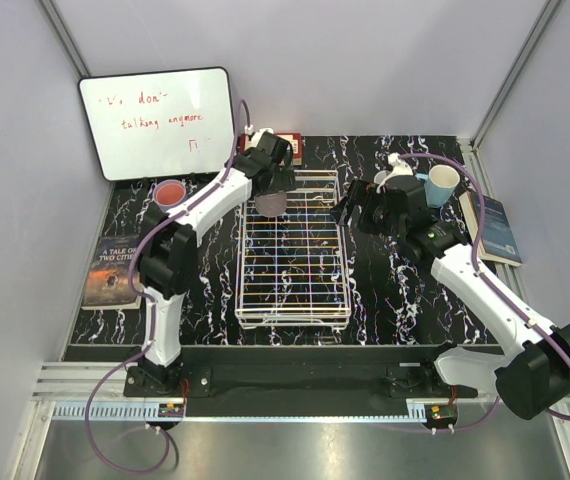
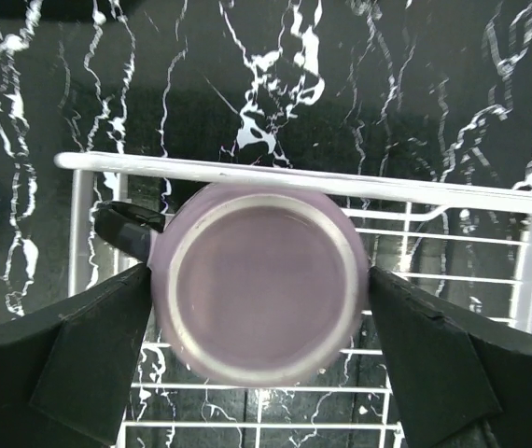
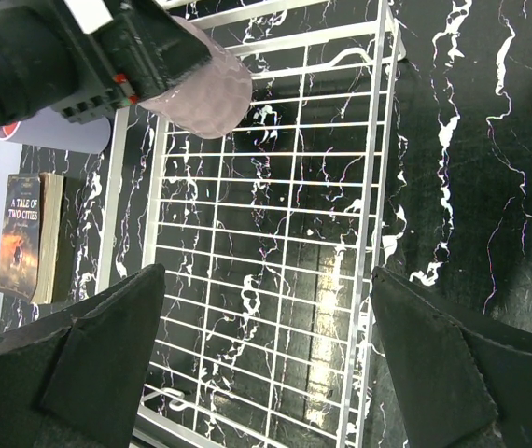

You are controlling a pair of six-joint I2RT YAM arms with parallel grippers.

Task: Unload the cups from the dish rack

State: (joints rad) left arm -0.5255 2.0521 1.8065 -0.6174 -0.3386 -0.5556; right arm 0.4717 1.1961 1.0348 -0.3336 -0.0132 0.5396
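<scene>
— State of the left pincer (image 2: 259, 276)?
— Wide open around the mauve cup (image 2: 259, 308), with a black finger (image 2: 79, 355) on each side.

— Looks of that cup?
— Round, plain, matte dusty mauve. On the end facing the left wrist camera, a paler ring around a flat disc. Cannot tell whether mouth or base. From the right wrist, seen sticking out past the left pincer, with a pale side and a rounded end showing.

— And where?
— At the far left corner of the dish rack (image 1: 293, 300), just inside the far rail.

— The rack itself?
— White wire grid, rectangular, low-sided, lying near to far in the middle of the black, white-veined marble tabletop (image 1: 385, 290).

— The right pincer (image 3: 268, 275)?
— Spread wide, gripping nothing, hanging by the rack's right rail toward the far end, with the grid in plain sight between its fingers.

— Other cups?
— Salmon pink cup (image 1: 170, 192) upright on the tabletop left of the rack, just near of the whiteboard (image 1: 155, 120). Light blue cup (image 1: 443, 184) at the far right, beyond the right arm, near a blue book (image 1: 495, 228).

— Anything more?
— A paperback (image 1: 111, 270), "A Tale of Two Cities", lying flat at the left edge, well apart from the rack.
</scene>
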